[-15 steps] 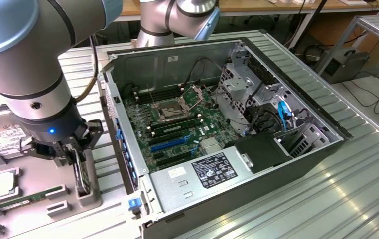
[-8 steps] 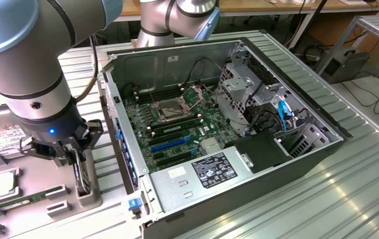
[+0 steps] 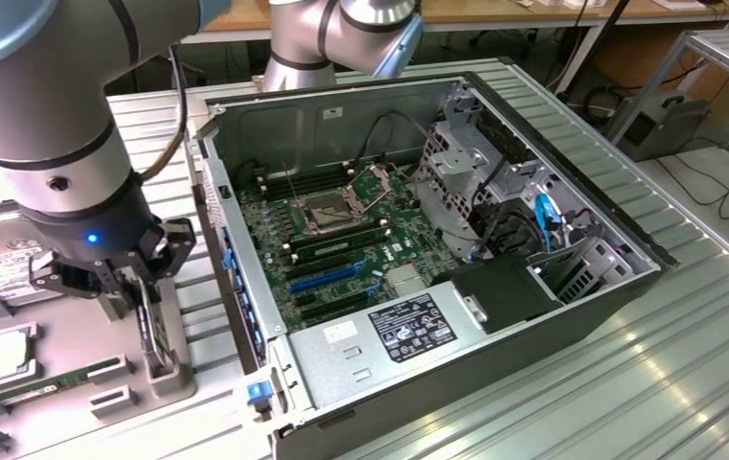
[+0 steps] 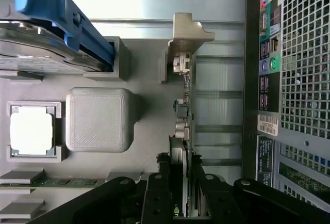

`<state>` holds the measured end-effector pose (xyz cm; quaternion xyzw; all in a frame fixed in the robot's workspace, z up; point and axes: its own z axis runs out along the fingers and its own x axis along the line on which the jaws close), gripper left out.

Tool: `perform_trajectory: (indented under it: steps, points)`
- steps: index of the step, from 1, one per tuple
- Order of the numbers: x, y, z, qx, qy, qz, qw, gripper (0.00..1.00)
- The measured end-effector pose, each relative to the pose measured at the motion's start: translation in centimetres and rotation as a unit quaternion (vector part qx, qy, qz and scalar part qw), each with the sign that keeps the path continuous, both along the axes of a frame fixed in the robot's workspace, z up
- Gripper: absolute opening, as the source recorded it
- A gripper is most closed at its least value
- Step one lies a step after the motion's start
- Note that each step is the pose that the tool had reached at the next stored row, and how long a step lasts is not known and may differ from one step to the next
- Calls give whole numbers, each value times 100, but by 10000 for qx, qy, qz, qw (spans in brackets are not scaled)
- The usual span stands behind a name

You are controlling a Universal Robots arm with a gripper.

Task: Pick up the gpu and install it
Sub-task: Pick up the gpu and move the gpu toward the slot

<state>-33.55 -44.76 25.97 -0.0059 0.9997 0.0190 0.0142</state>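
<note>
**Q:** Where does your tool stand?

**A:** My gripper (image 4: pixel 181 164) straddles the gpu (image 4: pixel 181 113), one finger against each face. The card stands on edge in a slot of the tray (image 4: pixel 149 79).

**Q:** And to either side of it?

**A:** On one side, just beside the tray, lies the computer case (image 4: pixel 299 79), at the exterior view's right, with the motherboard (image 3: pixel 338 240) inside it. On my other side, on the tray, sits a raised block (image 4: pixel 98 118), with the CPU (image 4: pixel 31 131) beyond it. The hard drive (image 4: pixel 41 53) lies toward the card's bracket end and the RAM stick (image 3: pixel 45 383) toward the opposite end, with the CPU between them.
</note>
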Motion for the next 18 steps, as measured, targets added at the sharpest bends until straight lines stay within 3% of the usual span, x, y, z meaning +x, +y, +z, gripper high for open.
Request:
perform_trajectory:
  steps: [8,18]
  points:
    - [3,0,440,0,0,3,10000,26]
    - [87,-13,912,0,0,3,10000,26]
